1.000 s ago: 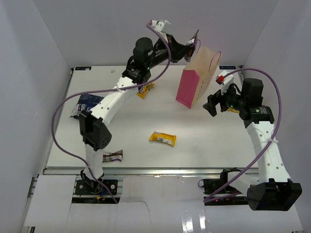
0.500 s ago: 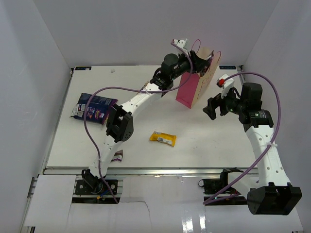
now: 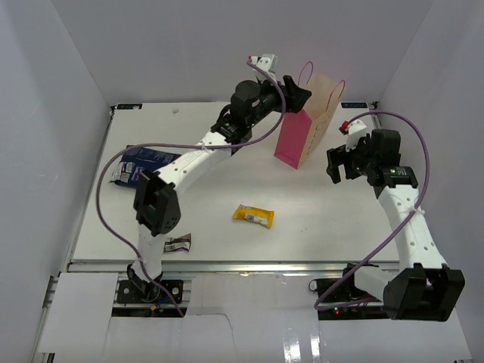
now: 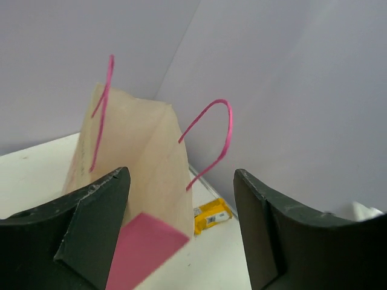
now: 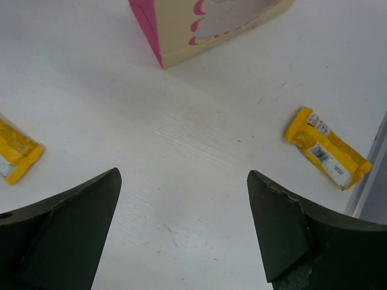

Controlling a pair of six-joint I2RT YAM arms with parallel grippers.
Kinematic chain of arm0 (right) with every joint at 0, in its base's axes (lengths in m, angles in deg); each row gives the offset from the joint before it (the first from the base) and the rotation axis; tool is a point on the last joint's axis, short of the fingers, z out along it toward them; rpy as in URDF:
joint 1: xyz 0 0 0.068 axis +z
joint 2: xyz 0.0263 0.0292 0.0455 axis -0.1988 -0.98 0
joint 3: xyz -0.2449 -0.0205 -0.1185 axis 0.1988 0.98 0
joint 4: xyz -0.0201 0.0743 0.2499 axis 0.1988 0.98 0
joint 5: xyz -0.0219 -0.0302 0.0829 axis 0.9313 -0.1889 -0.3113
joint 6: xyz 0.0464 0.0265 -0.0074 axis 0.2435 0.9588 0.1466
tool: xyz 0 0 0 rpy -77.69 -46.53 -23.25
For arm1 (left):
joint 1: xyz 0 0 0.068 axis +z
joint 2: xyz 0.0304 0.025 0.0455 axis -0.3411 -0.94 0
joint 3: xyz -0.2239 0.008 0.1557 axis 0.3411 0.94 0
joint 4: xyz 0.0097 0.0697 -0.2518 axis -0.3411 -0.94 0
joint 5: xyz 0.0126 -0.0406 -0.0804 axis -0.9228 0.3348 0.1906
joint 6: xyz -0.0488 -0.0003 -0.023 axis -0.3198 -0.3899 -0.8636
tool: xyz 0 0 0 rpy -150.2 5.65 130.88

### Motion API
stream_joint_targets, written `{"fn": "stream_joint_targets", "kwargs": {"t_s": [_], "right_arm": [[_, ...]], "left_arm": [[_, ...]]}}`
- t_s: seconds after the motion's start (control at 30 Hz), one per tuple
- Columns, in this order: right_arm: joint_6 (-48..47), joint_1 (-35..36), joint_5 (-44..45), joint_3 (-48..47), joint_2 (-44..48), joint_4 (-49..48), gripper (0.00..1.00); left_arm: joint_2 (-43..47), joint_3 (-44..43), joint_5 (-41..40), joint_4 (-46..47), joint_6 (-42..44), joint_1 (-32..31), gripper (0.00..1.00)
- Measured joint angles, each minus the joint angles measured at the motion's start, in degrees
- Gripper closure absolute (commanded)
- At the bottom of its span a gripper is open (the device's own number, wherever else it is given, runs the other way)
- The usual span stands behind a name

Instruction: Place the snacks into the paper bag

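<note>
The paper bag (image 3: 306,128) stands upright at the back of the table, pink with tan sides and pink loop handles. My left gripper (image 3: 296,94) hangs open beside its top left edge, nothing between the fingers. In the left wrist view the paper bag (image 4: 139,163) fills the gap of the left gripper (image 4: 181,175). My right gripper (image 3: 336,162) is open and empty to the bag's right, above bare table. Snacks on the table: a yellow packet (image 3: 253,215) mid-table, a brown bar (image 3: 178,243) front left, a blue-purple bag (image 3: 140,162) at the left.
Another yellow packet (image 5: 326,148) lies by the right wall, also seen behind the bag as a yellow packet (image 4: 211,214). The paper bag's base (image 5: 199,24) is at the top of the right wrist view. White walls enclose the table on three sides.
My left gripper has gone from shut to open by the bag's top, after swinging right over the bag and back. The right gripper has shifted slightly and stays open.
</note>
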Motion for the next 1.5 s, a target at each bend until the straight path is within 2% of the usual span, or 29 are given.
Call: {"fn": "stream_joint_targets", "kwargs": {"t_s": [0.13,0.23,0.37,0.43,0.6,0.73,1.0,1.07,1.1,1.2,1.23,1.37,1.5], "right_arm": [[-10.1,-2.8,2.1,-1.2,-7.7,1.3,0.04],[-21.9,-5.7,2.9,-4.9,-17.4,5.4,0.13],[-35.9,-9.5,4.6,-11.5,-29.7,10.4,0.11],[-41.6,-10.8,6.3,-15.0,-35.1,11.8,0.06],[-52.9,-11.5,11.8,-24.8,-45.9,13.8,0.06],[-59.0,-11.5,14.8,-33.4,-53.9,14.3,0.08],[-65.1,-11.7,15.2,-42.6,-64.7,20.6,0.28],[-65.7,-11.8,14.0,-42.6,-64.6,21.6,0.42],[-65.9,-12.0,13.4,-42.4,-64.6,22.3,0.56],[-66.5,-12.5,11.1,-41.0,-63.6,23.5,0.73],[-66.9,-12.8,9.9,-40.2,-62.9,23.9,0.76],[-69.7,-13.4,2.6,-33.1,-56.5,27.1,0.81],[-74.1,-11.6,-7.1,-23.5,-44.3,35.8,0.82]], "left_arm": [[20.5,22.5,-4.6,-2.1,3.1,0.0,0.17],[37.4,38.6,-8.6,-5.5,3.3,0.3,0.17],[56.4,56.9,-14.4,-11.5,-0.4,1.4,0.16],[63.7,65.0,-17.2,-16.1,-3.6,2.2,0.16],[76.2,79.9,-21.0,-27.8,-13.6,2.7,0.16],[83.6,84.3,-22.5,-34.6,-20.7,2.7,0.15],[89.2,84.7,-26.1,-46.6,-36.5,2.7,0.14],[89.2,84.6,-27.0,-51.7,-43.2,2.7,0.15],[89.2,84.6,-27.2,-54.4,-46.7,2.7,0.16],[89.2,84.6,-27.3,-61.0,-55.8,2.7,0.17],[89.2,84.5,-27.3,-62.9,-58.3,2.7,0.18],[88.4,83.5,-27.2,-69.8,-67.6,2.7,0.19],[85.9,81.9,-27.6,-75.2,-74.1,2.7,0.19]]}}
